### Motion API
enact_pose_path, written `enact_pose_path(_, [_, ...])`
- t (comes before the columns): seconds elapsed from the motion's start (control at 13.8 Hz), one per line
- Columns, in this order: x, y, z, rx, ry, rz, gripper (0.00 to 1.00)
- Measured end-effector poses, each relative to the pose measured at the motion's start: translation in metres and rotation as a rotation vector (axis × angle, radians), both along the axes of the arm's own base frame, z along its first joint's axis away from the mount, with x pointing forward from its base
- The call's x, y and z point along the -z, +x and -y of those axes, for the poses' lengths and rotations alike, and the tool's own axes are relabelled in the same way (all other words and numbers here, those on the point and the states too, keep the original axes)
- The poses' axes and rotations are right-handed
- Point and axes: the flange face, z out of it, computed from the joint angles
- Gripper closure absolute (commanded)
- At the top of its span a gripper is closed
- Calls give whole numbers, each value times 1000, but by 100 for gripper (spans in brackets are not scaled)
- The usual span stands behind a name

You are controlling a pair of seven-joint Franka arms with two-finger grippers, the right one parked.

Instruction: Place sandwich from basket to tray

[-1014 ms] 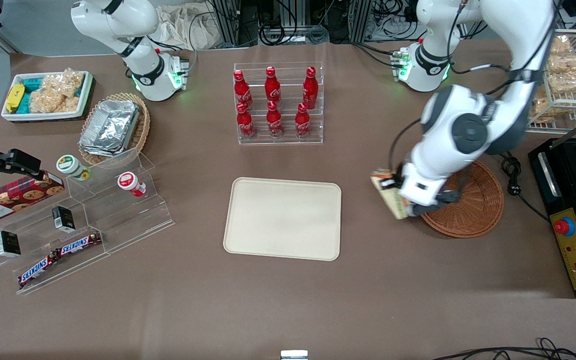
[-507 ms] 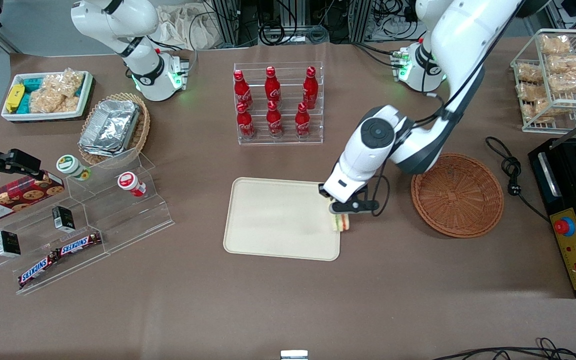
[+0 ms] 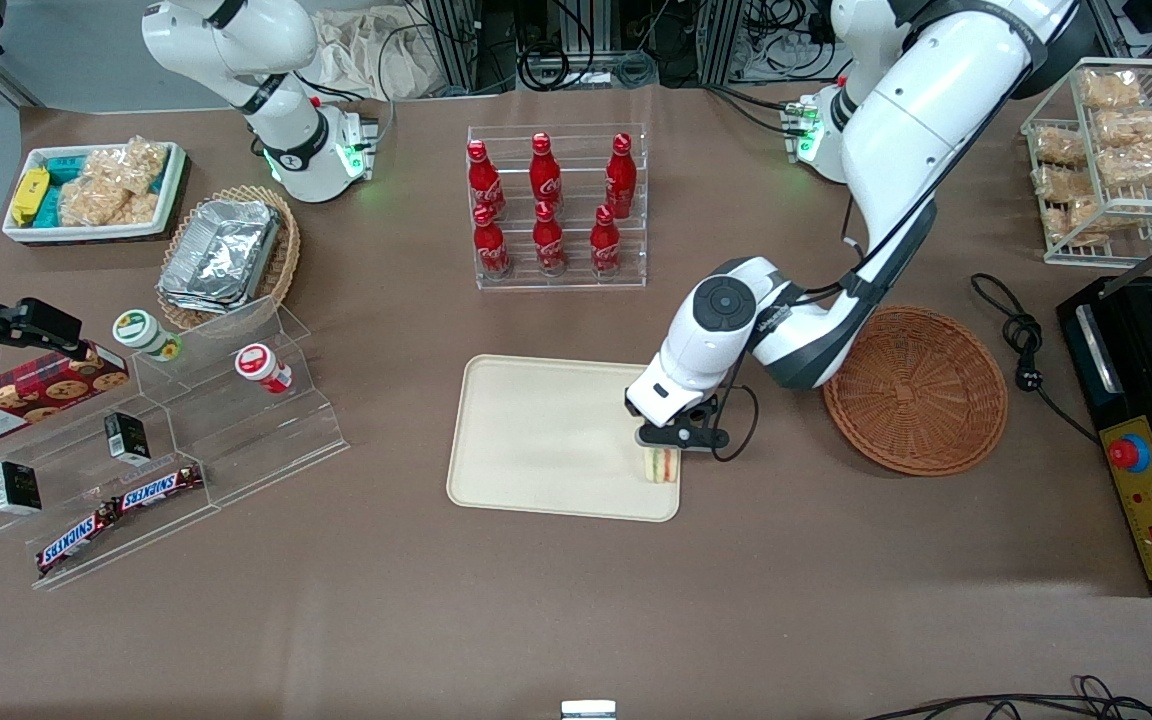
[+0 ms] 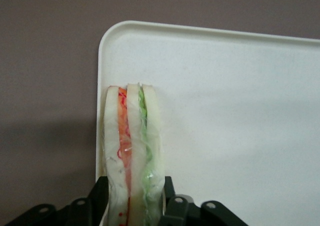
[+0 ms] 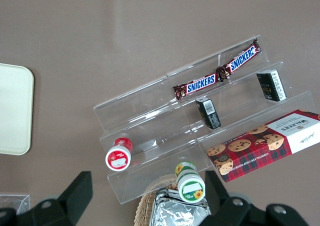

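Observation:
My left gripper point(image 3: 663, 452) is opening around the sandwich point(image 3: 661, 464), a wrapped wedge of pale bread with orange-red and green layers. It is letting go of the wedge on the cream tray point(image 3: 536, 440), at the tray's corner nearest the basket and the front camera. In the left wrist view the sandwich point(image 4: 131, 146) stands on edge between the fingers point(image 4: 172, 203) of the gripper point(image 4: 132, 196), just inside the tray's rim point(image 4: 102, 51). The reddish-brown wicker basket point(image 3: 914, 390) lies empty beside the tray, toward the working arm's end.
A clear rack of red bottles point(image 3: 556, 205) stands farther from the front camera than the tray. An acrylic stepped stand point(image 3: 166, 440) with snacks lies toward the parked arm's end. A black control box point(image 3: 1151, 440) and a wire snack rack point(image 3: 1111, 150) lie at the working arm's end.
The gripper has carried the sandwich from the basket's edge across to the tray, and in the last half second it moved a little further in over the tray's corner.

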Motion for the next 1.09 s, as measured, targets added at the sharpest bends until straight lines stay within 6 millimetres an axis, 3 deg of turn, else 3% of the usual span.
enact_pose_path(0.14, [-19, 8, 1, -60, -22, 26, 1])
enact_pose_path(0.36, [-81, 21, -9, -189, -14, 91, 1])
enact_pose_path(0.58, [-152, 23, -37, -263, 81, 144, 1])
enact_pose_path(0.72, [-188, 25, -58, -321, 96, 156, 1])
enact_pose_path(0.94, [-216, 29, -94, -294, 87, 75, 1])
enact_pose_path(1.09, [-237, 34, -129, -235, 89, -16, 1])
